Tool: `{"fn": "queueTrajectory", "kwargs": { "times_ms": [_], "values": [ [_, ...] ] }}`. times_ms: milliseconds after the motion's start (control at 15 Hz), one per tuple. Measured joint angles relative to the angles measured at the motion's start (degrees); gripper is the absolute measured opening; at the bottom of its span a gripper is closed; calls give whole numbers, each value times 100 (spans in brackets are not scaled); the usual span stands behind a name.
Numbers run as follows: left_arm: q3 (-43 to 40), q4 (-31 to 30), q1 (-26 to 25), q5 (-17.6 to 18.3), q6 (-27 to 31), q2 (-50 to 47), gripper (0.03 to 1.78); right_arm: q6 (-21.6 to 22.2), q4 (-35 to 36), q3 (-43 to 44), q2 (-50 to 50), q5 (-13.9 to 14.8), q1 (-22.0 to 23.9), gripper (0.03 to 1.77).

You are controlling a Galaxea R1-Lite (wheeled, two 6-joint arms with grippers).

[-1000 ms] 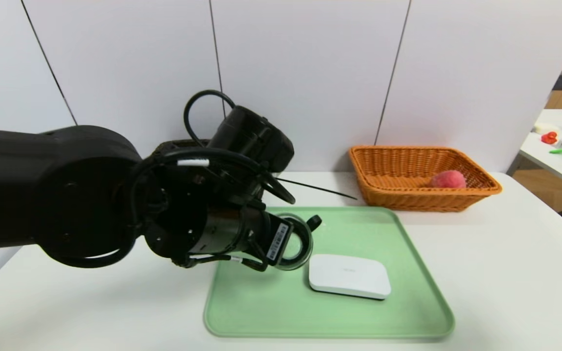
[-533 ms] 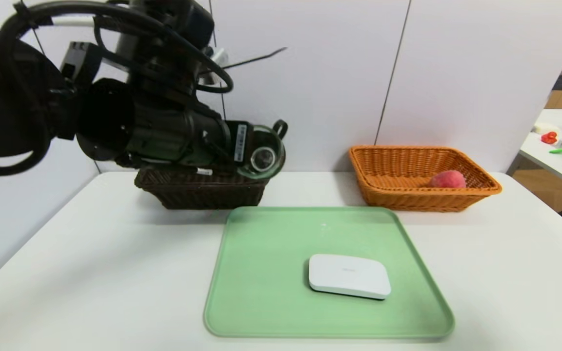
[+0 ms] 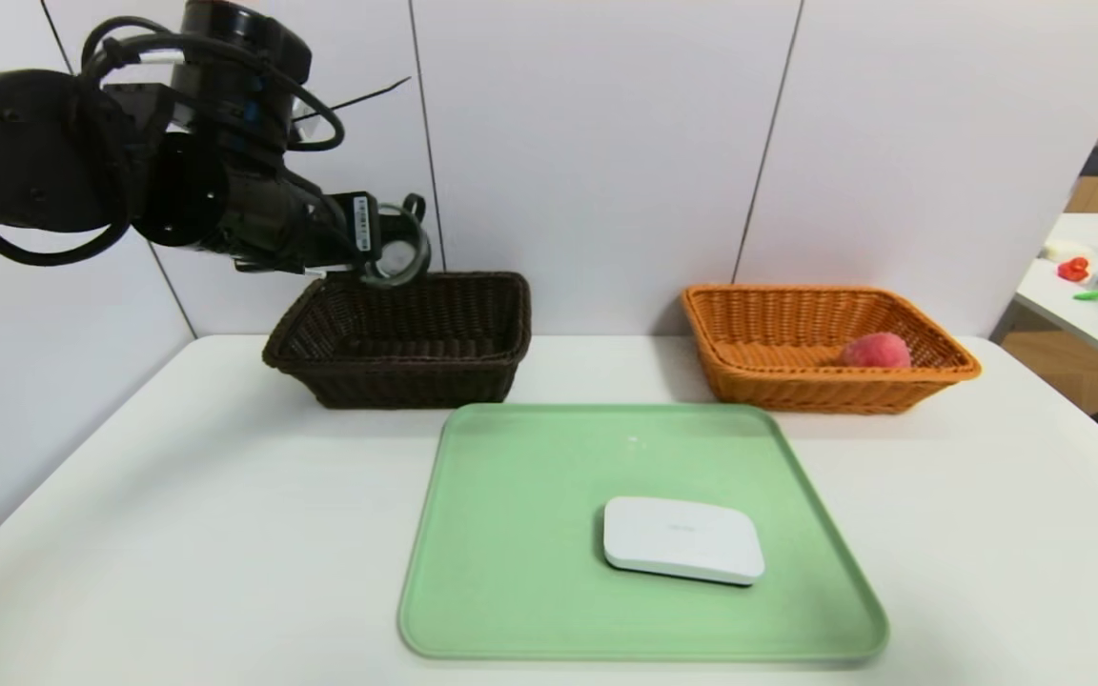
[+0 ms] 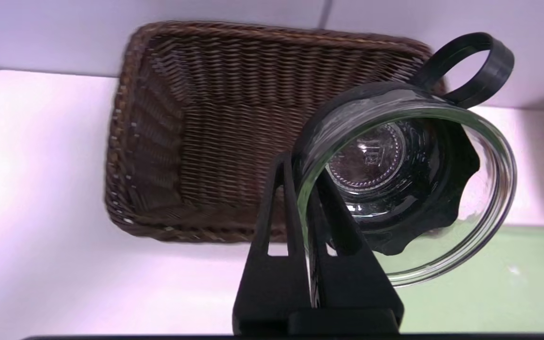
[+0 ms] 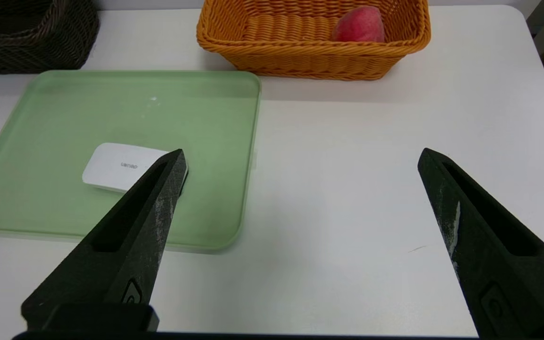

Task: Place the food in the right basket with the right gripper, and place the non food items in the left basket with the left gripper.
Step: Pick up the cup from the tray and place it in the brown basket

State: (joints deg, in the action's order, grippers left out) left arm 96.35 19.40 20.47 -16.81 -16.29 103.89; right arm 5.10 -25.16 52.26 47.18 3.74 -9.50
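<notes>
My left gripper point(image 3: 373, 252) is shut on the rim of the glass cup point(image 3: 398, 250), holding it in the air over the middle to right part of the dark brown left basket point(image 3: 406, 338). The left wrist view shows the cup point(image 4: 404, 184) tipped on its side with its black handle point(image 4: 465, 68) free, and the gripper point(image 4: 306, 198) pinching its wall above the basket point(image 4: 196, 132). The white device point(image 3: 682, 538) lies on the green tray point(image 3: 530, 591). The peach point(image 3: 876, 351) rests in the orange right basket point(image 3: 759, 333). My right gripper point(image 5: 300, 160) hangs open over bare table, right of the tray.
The green tray point(image 5: 64, 108) sits mid-table in front of both baskets. A white wall stands right behind the baskets. A side table with small objects point(image 3: 1097, 286) stands at the far right.
My left arm has lifted the cup off the tray and carried it up and back to the left, from above the basket's front right rim to over the basket's middle.
</notes>
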Motion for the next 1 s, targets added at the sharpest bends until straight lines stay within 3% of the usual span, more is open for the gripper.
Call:
{"fn": "queueTrajectory", "kwargs": {
  "times_ms": [467, 800, 1000],
  "values": [
    [61, -18, -446, 67, 46, 702, 9, 0, 9, 20, -5, -5, 21, 169],
    [544, -71, -564, 33, 30, 1248, 80, -2, -17, -20, -74, 0, 21, 169],
    [621, -51, -571, 30, 28, 1353, 108, -2, -13, -39, -95, -5, 21, 169]
  ]
}}
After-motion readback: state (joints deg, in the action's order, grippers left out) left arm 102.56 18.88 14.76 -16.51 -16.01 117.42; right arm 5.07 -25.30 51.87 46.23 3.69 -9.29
